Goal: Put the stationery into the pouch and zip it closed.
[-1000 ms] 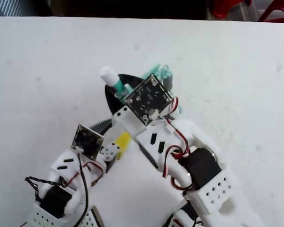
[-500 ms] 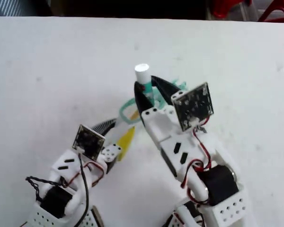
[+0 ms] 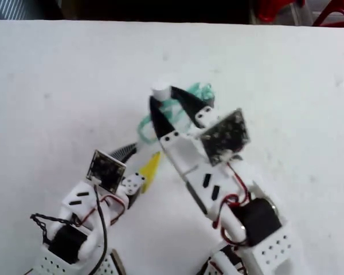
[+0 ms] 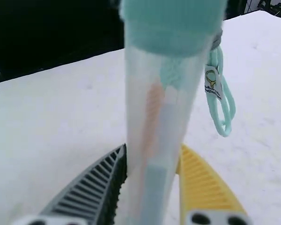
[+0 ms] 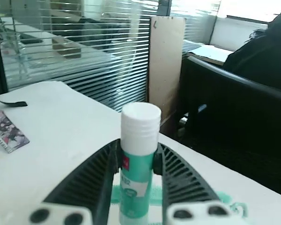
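- Left claw: clamped on pouch, grey and yellow fingers either side of clear body. Teal end and cord loop lie toward 1 o'clock over table. We cannot tell if zip is open.
- Right claw: gripping glue stick at label, white cap outward toward 11 o'clock, above teal part of pouch.
- Step, our judgement: insert glue stick into pouch.
- We advise:
  - line up stick axis with pouch mouth;
  - keep left grip firm and feed slowly;
  - release only once stick body sits inside.
- Risk: stick shoves pouch sideways.
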